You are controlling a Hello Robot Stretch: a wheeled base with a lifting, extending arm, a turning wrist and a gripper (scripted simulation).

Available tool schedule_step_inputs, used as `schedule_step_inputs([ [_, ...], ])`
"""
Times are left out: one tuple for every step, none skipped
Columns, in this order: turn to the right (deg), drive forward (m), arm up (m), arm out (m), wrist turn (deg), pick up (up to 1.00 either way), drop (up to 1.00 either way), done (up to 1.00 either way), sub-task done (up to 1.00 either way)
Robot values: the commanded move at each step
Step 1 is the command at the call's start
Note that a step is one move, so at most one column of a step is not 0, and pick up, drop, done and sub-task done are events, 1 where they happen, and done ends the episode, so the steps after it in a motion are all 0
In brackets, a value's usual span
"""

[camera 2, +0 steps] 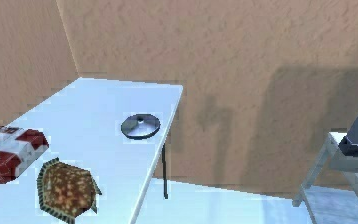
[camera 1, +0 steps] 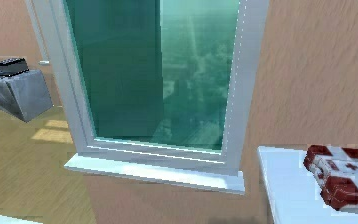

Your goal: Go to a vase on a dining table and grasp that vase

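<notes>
Window ahead. White surface alongside carries a red-and-white box, a brown patterned item and a grey disc. Location of the vase: cannot tell. State of the end effector: cannot tell. Step in hand: probably search. Next: reposition and scan the surface.

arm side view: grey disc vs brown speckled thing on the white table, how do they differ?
Colour: grey disc plain; brown speckled thing green-rimmed. Outline: disc round; brown thing angular. Place: disc near the white table edge toward the picture's right; brown thing beside the red-and-white box. Both lie flat on the table.
</notes>
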Motion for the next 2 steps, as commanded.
schedule_step_inputs([
  [0.0, 0.0, 0.5, 0.0, 0.0, 0.0, 0.0, 0.0, 0.0],
  [0.0, 0.0, 0.38, 0.0, 0.0, 0.0, 0.0, 0.0, 0.0],
])
